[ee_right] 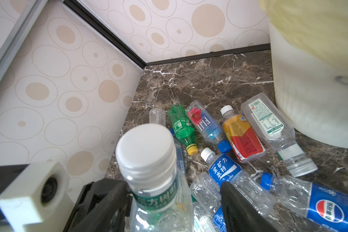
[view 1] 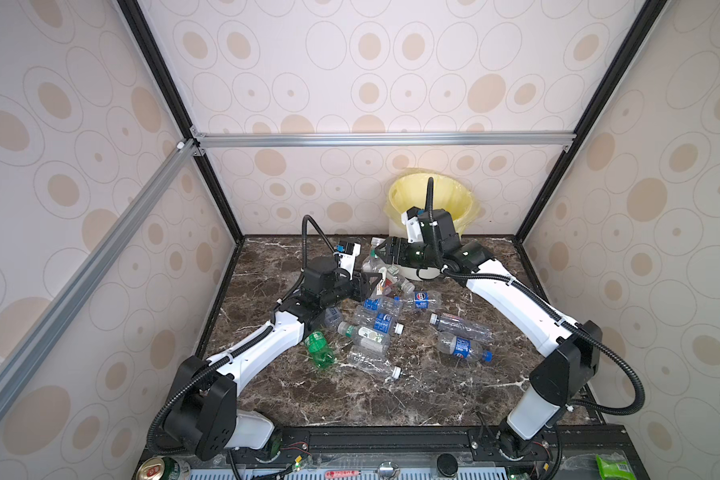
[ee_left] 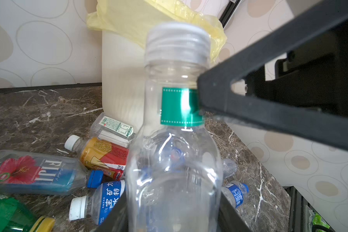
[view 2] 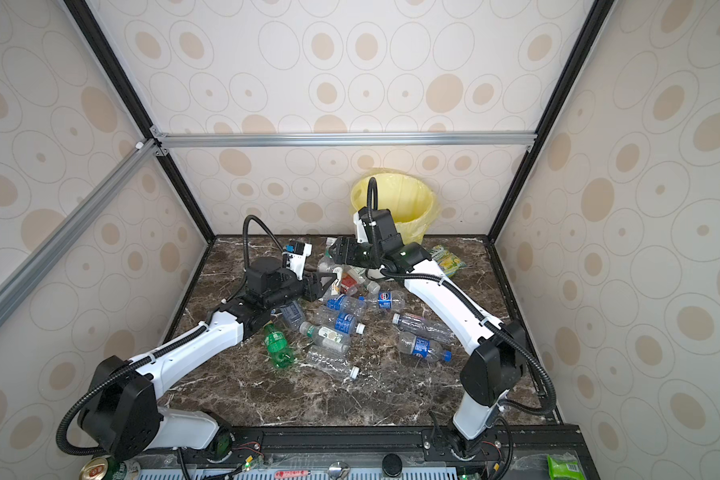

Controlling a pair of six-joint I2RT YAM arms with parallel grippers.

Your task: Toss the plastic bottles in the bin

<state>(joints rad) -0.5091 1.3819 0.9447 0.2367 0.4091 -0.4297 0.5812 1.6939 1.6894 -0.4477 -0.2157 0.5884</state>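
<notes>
Clear bottle held beside the bin

Clenched on the body of a clear white-capped bottle (ee_left: 175, 160) is the left pincer (ee_left: 174, 200). The right pincer (ee_right: 174, 192) stands released astride its neck, one finger (ee_left: 219, 96) against the green label (ee_left: 177, 106). More plastic bottles (view 1: 377, 322) lie across the marble table (view 1: 391, 399), with the bin (ee_left: 119, 80) just behind them.

Dark marble tabletop (view 1: 350, 399), circle-patterned walls (view 1: 371, 62), drink can (view 1: 159, 469) front left, green packet (view 1: 612, 465) front right

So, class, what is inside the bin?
Only the pale yellow bag lining the bin shows; no bottle is visible. The right arm covers its near side; the bottom cannot be seen.
</notes>
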